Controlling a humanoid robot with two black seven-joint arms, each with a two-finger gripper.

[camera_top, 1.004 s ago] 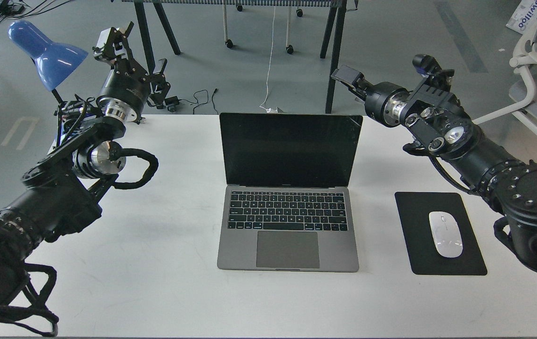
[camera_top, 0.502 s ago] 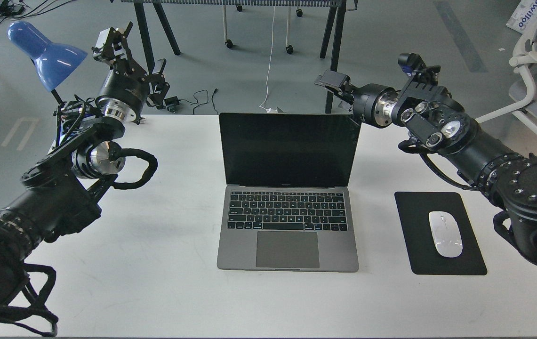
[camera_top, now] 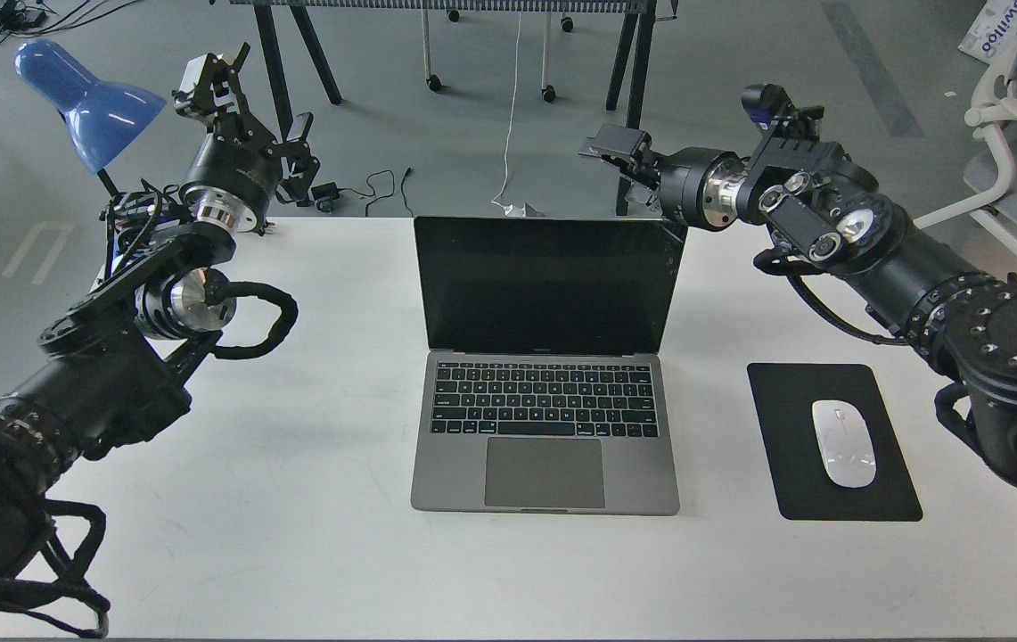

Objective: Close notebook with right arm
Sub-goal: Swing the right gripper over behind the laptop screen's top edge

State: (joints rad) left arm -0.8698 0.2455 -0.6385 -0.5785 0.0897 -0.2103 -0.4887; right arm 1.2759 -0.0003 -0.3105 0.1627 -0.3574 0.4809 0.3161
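The notebook (camera_top: pixel 546 406) is a space-grey laptop lying open in the middle of the white table, with its black screen (camera_top: pixel 548 283) upright and facing me. My right arm (camera_top: pixel 838 223) reaches in from the right. Its gripper (camera_top: pixel 617 153) hovers just above and behind the screen's top right corner, apart from it; the fingers are dark and I cannot tell them apart. My left gripper (camera_top: pixel 260 100), with a whitish block on it, is raised at the far left beyond the table's back edge, open and empty.
A black mouse pad (camera_top: pixel 832 441) with a white mouse (camera_top: pixel 843 443) lies to the right of the notebook. A blue desk lamp (camera_top: pixel 87 96) stands at the back left. Table legs and cables are on the floor behind the table (camera_top: pixel 294 535).
My right gripper has moved left and slightly up, from off the screen's right side to just above its top right corner. The left arm and the notebook have not moved.
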